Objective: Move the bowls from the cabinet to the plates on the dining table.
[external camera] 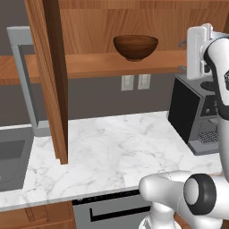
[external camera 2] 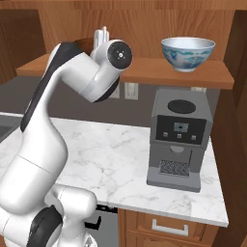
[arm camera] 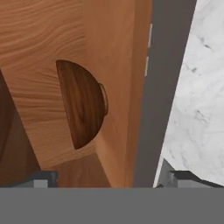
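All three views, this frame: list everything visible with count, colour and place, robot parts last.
glossy dark brown wooden bowl: one, upright on the cabinet shelf, left part.
white ceramic bowl with blue patterning: one, on the same shelf, above the coffee machine.
warm brown wooden wall cabinet: one, door open, above the counter.
black and grey coffee machine: one, on the counter's right end.
white grey-veined marble counter: one, below the cabinet.
white wall sockets: three, on the grey wall under the shelf.
white arm's end effector: one, open, empty, facing the brown bowl.
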Robot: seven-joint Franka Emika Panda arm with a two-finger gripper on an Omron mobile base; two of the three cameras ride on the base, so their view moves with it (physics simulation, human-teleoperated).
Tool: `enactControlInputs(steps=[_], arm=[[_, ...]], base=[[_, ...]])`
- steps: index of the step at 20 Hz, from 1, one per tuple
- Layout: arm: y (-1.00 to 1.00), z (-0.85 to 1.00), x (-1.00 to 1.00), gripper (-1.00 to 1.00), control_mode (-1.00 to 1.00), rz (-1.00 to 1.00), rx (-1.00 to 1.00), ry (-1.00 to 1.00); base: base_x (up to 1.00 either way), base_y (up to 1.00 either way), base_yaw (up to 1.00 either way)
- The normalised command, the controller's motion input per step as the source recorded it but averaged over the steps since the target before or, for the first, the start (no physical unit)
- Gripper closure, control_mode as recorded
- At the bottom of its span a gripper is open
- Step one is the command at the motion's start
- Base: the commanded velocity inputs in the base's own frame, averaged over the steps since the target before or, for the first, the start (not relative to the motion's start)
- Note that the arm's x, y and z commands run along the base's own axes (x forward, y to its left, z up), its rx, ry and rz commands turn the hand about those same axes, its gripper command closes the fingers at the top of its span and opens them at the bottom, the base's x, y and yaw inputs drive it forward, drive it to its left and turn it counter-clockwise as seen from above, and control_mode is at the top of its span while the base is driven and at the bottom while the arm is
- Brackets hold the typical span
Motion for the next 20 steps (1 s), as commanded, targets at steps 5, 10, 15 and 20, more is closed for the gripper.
enactControlInputs(steps=[5, 10, 15, 20], arm=[[0.07, 0.16, 0.38, -1.0, -1.0, 0.04, 0.0, -0.04], [0.16, 0.17, 0.47, -1.0, -1.0, 0.06, 0.0, -0.06], [0.22, 0.02, 0.53, -1.0, -1.0, 0.09, -0.06, 0.0], [0.32, 0.0, 0.6, -1.0, -1.0, 0.09, -0.16, 0.0]], base=[[0.0, 0.0, 0.0], [0.0, 0.0, 0.0], [0.0, 0.0, 0.0], [0.0, 0.0, 0.0]])
